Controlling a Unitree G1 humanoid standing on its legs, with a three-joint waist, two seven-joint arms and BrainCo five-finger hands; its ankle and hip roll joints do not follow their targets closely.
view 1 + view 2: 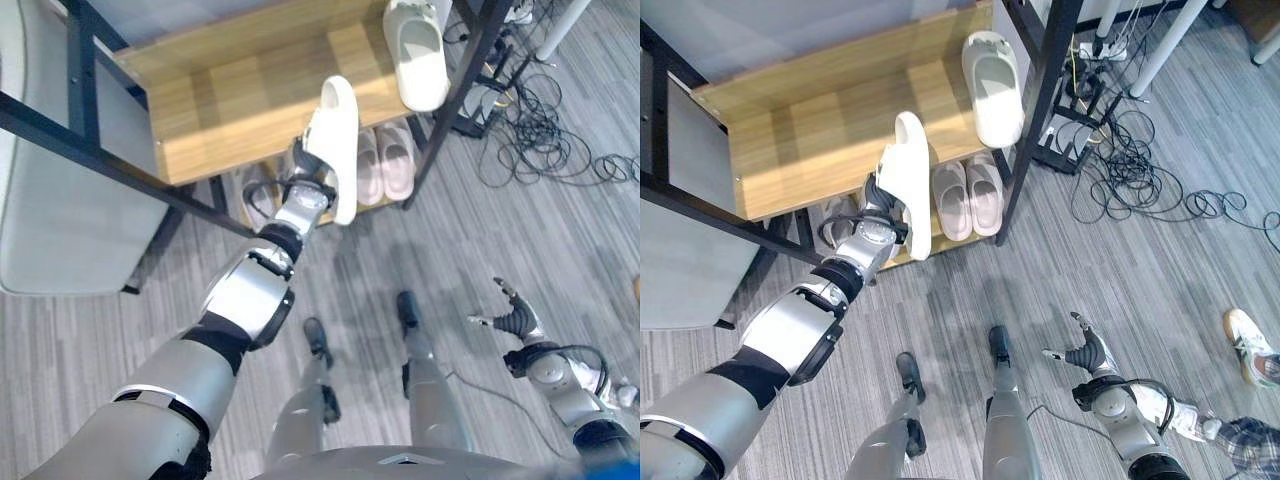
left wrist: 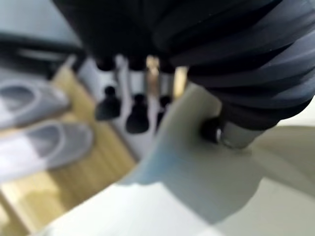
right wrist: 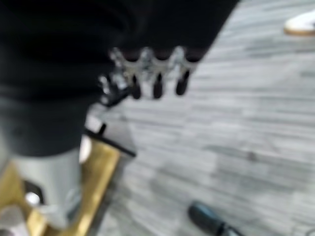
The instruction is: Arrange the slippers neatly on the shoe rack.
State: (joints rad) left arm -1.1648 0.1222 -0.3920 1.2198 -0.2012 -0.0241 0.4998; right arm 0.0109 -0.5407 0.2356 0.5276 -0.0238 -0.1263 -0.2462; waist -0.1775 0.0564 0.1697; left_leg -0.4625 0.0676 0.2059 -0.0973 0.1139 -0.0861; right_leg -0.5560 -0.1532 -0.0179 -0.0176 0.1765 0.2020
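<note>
Left eye view: left hand (image 1: pixel 303 192) curled round a white slipper (image 1: pixel 336 145), held nearly upright, toe up, just in front of the front edge of the shoe rack (image 1: pixel 220 100) top shelf. Second white slipper (image 1: pixel 416 52) lies flat at the right end of that shelf, near its right edge. Lower shelf holds a pinkish pair (image 1: pixel 384 163) toward its right end and a grey pair (image 1: pixel 258 188), partly hidden behind the arm. Right hand (image 1: pixel 512 318) hangs low over the floor, fingers spread and relaxed, holding nothing.

Right eye view: same layout; held slipper (image 1: pixel 908 180) overlaps the shelf's front edge, apart from the shelved slipper (image 1: pixel 992 82). Judged step: carry and place. To do it well, tip the sole flat, set it just beside the shelved one, toes pointing the same way, heels level with the front edge, then release without dragging.

Left wrist view: thumb and dark-tipped fingers (image 2: pixel 138 115) pinch the slipper's smooth, thick foam edge; grey slippers look soft and fabric-like on wood-grain board.

Right wrist view: fingers (image 3: pixel 157 83) loose over grey striped carpet floor (image 3: pixel 246 137).

Materials: rack has a black metal frame and light wooden boards; white slippers are rounded, moulded, open-toe slides.
</note>
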